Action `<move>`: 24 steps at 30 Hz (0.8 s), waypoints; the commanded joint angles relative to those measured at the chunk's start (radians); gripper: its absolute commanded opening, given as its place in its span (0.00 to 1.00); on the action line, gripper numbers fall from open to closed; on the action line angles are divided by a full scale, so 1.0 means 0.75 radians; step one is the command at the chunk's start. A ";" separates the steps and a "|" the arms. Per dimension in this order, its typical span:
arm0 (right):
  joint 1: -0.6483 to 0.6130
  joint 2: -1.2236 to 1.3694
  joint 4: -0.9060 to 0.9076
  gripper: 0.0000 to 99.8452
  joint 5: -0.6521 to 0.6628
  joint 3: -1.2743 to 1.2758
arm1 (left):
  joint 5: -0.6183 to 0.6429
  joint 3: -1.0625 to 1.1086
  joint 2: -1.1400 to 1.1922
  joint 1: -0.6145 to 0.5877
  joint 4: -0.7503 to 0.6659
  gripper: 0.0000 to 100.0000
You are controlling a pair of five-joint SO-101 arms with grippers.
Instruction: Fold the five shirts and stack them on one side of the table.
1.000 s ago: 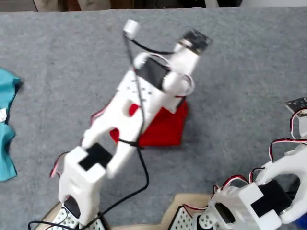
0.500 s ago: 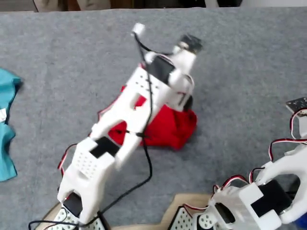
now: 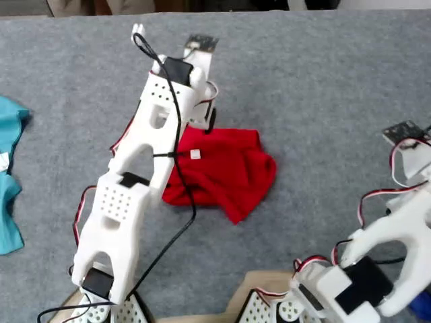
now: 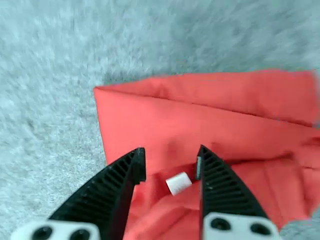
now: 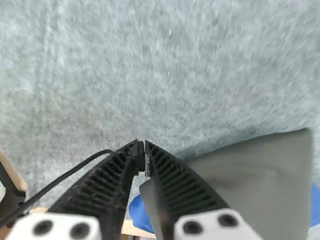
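Observation:
A red shirt lies bunched in a rough fold at the middle of the grey table, its white tag facing up. The left arm stretches over the shirt's near-left part, and its gripper hangs at the far-left edge of the shirt. In the left wrist view this gripper is open just above the red shirt, the white tag lying between its fingers, which hold nothing. A teal shirt lies at the table's left edge. The right gripper is shut and empty over bare table.
The right arm sits at the near right corner. In the right wrist view a grey flat piece lies over something blue beside the gripper, and a black cable runs slantwise over the grey table up to the gripper's fingers.
The left arm has swung toward the far left and let the red shirt drop; the shirt now lies spread wider on the table. The right arm has shifted slightly.

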 commanded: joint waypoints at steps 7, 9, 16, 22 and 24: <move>-0.054 -0.126 0.006 0.02 -0.055 0.048 | -0.063 -0.096 0.124 -0.100 0.008 0.16; -0.054 -0.134 0.006 0.02 -0.055 0.062 | -0.115 -0.119 0.167 -0.127 0.008 0.16; -0.083 -0.181 0.008 0.02 -0.057 0.107 | -0.131 -0.360 0.382 -0.209 -0.020 0.16; -0.122 -0.247 0.008 0.02 -0.057 0.163 | -0.127 -0.599 0.545 -0.231 -0.039 0.16; -0.136 -0.273 0.008 0.02 -0.057 0.187 | -0.127 -0.649 0.574 -0.237 -0.039 0.16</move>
